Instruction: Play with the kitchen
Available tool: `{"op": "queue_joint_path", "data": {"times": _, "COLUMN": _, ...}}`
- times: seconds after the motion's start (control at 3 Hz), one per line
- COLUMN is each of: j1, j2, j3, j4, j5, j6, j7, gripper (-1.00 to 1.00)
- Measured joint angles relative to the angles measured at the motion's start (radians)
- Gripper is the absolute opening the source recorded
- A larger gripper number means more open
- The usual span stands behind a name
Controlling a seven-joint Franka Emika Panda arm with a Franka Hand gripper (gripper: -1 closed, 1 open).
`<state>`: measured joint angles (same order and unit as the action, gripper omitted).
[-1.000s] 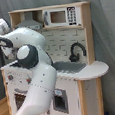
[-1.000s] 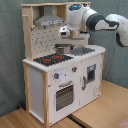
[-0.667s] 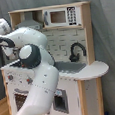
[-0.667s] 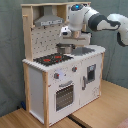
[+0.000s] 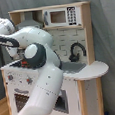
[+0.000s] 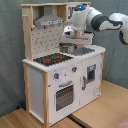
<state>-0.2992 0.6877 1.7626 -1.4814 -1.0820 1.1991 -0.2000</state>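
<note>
Arm's wrist shifted slightly over toy kitchen (image 6: 60,75) counter; gripper (image 6: 69,46) state can't tell; play unfinished, pot visibly moved.

Behind the kitchen (image 6: 60,70) hangs a grey-green curtain (image 6: 12,55), falling in soft vertical folds across the whole backdrop in both exterior views. Under the kitchen in the second exterior view lies a light wooden worktop (image 6: 112,107), with a dark seam running between its boards just in front of the kitchen. The light is even and soft, with no hard shadows on the curtain.
</note>
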Motion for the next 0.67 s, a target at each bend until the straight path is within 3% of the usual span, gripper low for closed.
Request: {"op": "queue_joint_path", "data": {"times": 0.67, "j1": -0.184, "j2": 0.007, "j3": 0.090, "j4": -0.098, "j5": 0.000, "j6": 0.041, "j7": 0.006, "gripper": -1.00}}
